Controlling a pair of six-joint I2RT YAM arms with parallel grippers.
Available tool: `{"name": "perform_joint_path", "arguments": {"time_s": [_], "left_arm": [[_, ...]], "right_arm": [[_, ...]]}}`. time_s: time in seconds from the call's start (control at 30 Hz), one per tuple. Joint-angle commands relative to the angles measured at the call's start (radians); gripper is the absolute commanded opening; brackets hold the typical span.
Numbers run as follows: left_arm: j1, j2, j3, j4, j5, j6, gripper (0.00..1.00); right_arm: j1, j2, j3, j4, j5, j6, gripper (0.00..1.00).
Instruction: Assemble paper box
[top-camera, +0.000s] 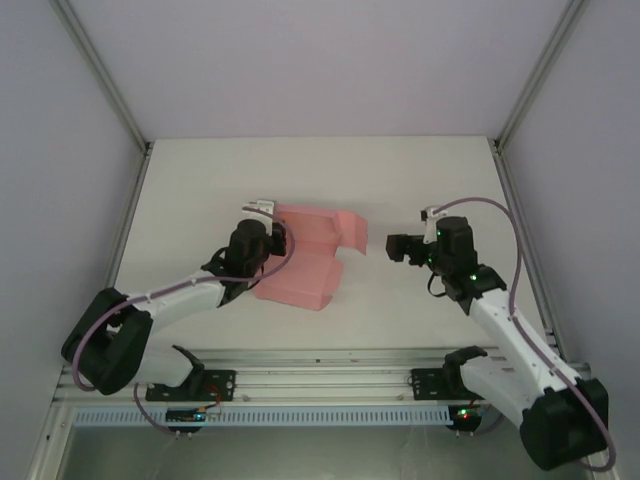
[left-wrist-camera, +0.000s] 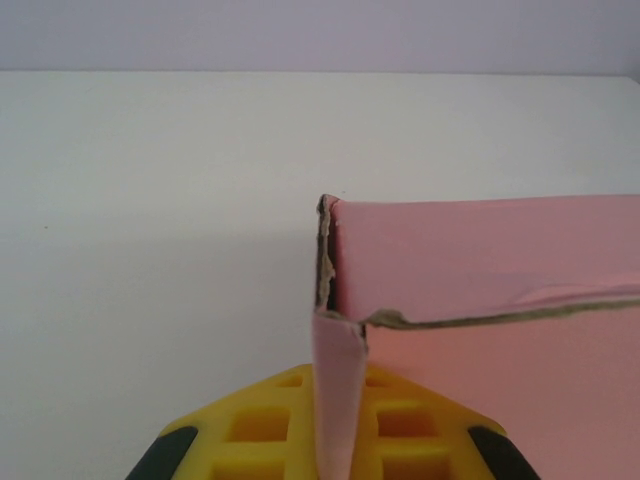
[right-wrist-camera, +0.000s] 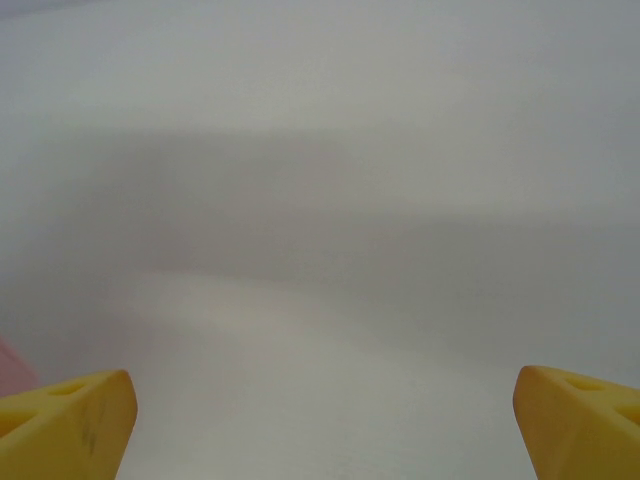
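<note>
1. Pink card makes up the paper box (top-camera: 305, 255), a partly folded sheet lying on the white table (top-camera: 200, 180) left of centre, with flaps spreading towards the near side and the right.
2. At the sheet's left edge, the left gripper (top-camera: 270, 222) has its jaws closed on a thin upright flap (left-wrist-camera: 335, 390).
3. From the left wrist, that flap runs down between the two yellow fingers (left-wrist-camera: 260, 425), which press against it on either side. Beyond it, one wall of the box (left-wrist-camera: 480, 270) stands up, with a rough torn edge at its corner.
4. Well to the right, the right gripper (top-camera: 395, 247) points left at the sheet's right-hand flap, just beside it but not touching.
5. From the right wrist, its yellow fingertips (right-wrist-camera: 65, 420) sit at opposite lower corners, so the right gripper (right-wrist-camera: 320, 430) is spread wide and holds nothing. A pink sliver shows at the left edge.
</note>
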Motion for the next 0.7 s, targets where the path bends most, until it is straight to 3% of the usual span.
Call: {"name": "perform_joint_path", "arguments": {"time_s": [0.0,0.43,0.67], "left_arm": [[0.006,-0.020,-0.003,0.026,0.029,-0.015,0.00],[0.006,0.014,-0.001,0.046,0.064,-0.034,0.00],[0.006,0.009,-0.006,0.057,0.081,-0.046,0.00]], "right_arm": [[0.017,0.080,0.041,0.053,-0.151,-0.031,0.98],[0.248,0.367,0.226,0.167,-0.184,-0.060,0.95],[0.321,0.480,0.295,0.165,-0.041,-0.054,0.94]]}}
